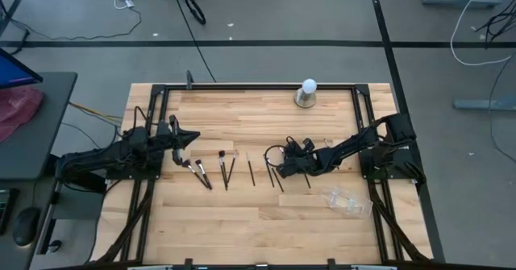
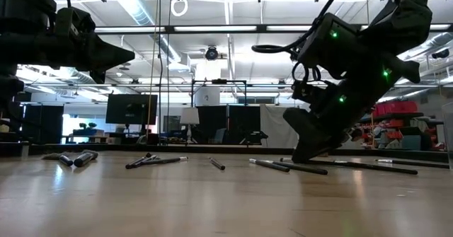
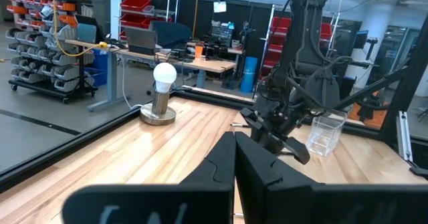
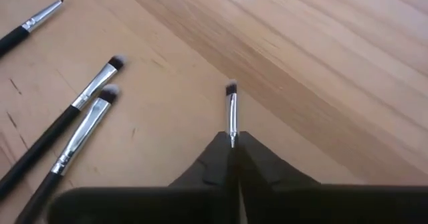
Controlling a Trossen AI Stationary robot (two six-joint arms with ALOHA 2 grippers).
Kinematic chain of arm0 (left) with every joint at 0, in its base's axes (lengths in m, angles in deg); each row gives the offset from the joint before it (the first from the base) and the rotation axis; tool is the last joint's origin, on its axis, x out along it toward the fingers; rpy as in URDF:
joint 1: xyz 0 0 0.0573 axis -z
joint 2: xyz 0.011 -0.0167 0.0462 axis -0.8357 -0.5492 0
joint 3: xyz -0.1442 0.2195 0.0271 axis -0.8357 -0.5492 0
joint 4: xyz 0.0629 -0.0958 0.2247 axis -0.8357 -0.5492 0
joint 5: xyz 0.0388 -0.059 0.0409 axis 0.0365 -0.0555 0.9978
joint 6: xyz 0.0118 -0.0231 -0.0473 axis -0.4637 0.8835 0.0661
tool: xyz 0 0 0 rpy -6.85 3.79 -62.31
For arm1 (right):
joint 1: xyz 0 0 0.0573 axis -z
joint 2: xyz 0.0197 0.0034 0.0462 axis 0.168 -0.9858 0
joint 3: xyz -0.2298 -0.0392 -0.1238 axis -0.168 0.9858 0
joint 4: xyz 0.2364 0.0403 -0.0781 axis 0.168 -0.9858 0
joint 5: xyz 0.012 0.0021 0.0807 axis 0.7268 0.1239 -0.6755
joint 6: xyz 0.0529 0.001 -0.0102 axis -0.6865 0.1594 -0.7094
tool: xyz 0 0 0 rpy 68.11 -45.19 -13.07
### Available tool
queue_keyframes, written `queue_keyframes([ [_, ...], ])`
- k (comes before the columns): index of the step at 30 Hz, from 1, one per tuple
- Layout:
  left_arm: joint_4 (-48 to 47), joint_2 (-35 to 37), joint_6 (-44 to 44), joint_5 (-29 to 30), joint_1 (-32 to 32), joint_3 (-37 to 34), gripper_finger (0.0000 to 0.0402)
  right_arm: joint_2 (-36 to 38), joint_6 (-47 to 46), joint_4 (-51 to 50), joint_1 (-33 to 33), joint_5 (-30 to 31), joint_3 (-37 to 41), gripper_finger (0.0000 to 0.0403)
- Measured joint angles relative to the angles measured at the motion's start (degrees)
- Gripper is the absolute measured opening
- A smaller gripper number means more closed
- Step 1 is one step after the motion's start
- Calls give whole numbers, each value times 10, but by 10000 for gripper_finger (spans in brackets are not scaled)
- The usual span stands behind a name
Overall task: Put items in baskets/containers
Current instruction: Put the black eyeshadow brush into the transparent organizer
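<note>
The right gripper is down at the tabletop with its two dark fingers pinched together on a thin makeup brush with a silver ferrule and small dark tip. The brush pokes straight out ahead of the fingertips, its handle hidden between them. In the high view this right gripper sits near the middle of the light wooden table, among the scattered brushes.

Just beside the claw lie two more dark-handled brushes with silver ferrules, side by side and nearly touching each other, clear of the held one. A further one lies beyond them.

Well off behind the claw, on the arm's base side and toward the near table edge, lies the small clear plastic organiser. It looks to be tipped onto its side, though that is hard to tell.

The left gripper waits above the table on the far side of the brush row, fingers closed on nothing.

The grip looks to be taken near the ferrule, so the long handle probably trails behind. To do this step well, lift straight up first so that the neighbouring pair is not dragged. Keep the pinch firm, since a thin round handle may pivot. Then carry it to the organiser and line the handle with one compartment before letting go.

A white ball on a round metal base stands at the far edge, out of the way.
</note>
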Motion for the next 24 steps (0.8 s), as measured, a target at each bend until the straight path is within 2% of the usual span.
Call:
queue_keyframes([
  [3,0,0,0,0,0,0,5,0,1,12,0,0,2,12],
  [12,0,0,0,0,0,0,5,-9,43,148,0,-7,5,5],
  [24,0,0,25,-1,0,0,5,-8,169,418,-1,-1,5,4],
])
